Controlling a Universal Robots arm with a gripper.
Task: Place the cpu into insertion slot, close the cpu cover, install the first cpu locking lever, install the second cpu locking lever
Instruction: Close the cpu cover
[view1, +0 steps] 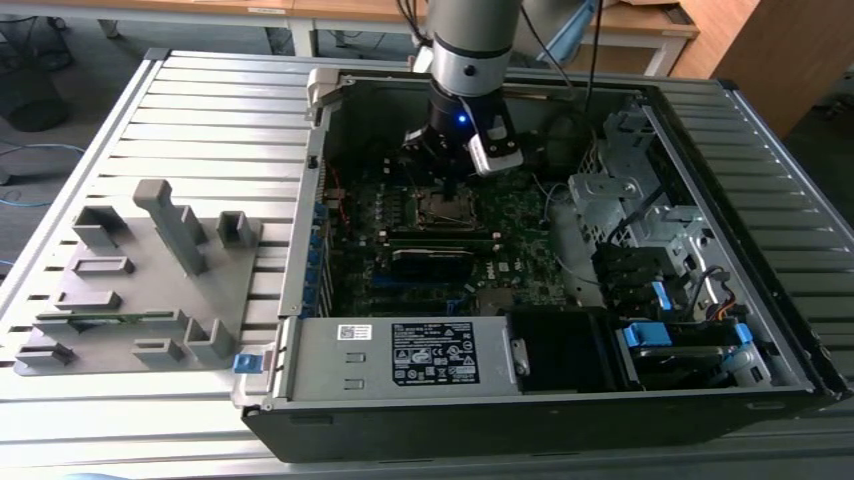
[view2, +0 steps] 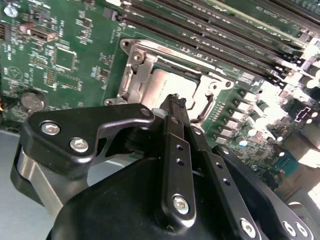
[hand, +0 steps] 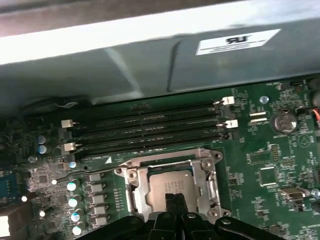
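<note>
The cpu (hand: 165, 183) (view2: 161, 84), a flat silver-grey square, lies in the insertion slot (view1: 447, 207) on the green motherboard. The cpu cover (hand: 137, 186) (view2: 136, 66), a silver frame, lies flat around the chip, which shows through its window. My gripper (hand: 175, 198) (view2: 176, 101) (view1: 445, 180) is shut with nothing between its black fingers. Its tips hang just over one edge of the chip. Whether they touch it I cannot tell. A thin wire lever (view2: 209, 104) sticks out from one corner of the socket.
Long black memory slots (hand: 150, 131) run beside the socket. The open computer case (view1: 300, 230) holds a labelled power supply box (view1: 400, 355), drive bays (view1: 641, 250) and cables. A grey fixture plate (view1: 134, 280) lies on the slatted table at the exterior view's left.
</note>
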